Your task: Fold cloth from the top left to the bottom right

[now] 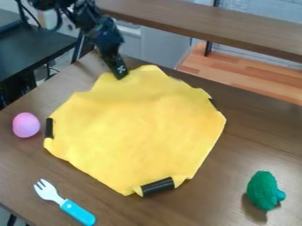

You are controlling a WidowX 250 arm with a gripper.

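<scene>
The yellow cloth (141, 132) lies mostly flat on the brown table, with black patches at its left, right and bottom edges. Its top edge is uneven, with slight ripples near the arm. My gripper (121, 76) comes down from the upper left and its tip is at the cloth's top left edge. Whether it holds the fabric, I cannot tell.
A pink egg-shaped toy (26, 125) sits left of the cloth. The fork with a blue handle (78, 212) lies at the lower left, and a green toy (264, 190) at the lower right. A wooden shelf (206, 22) runs behind the table.
</scene>
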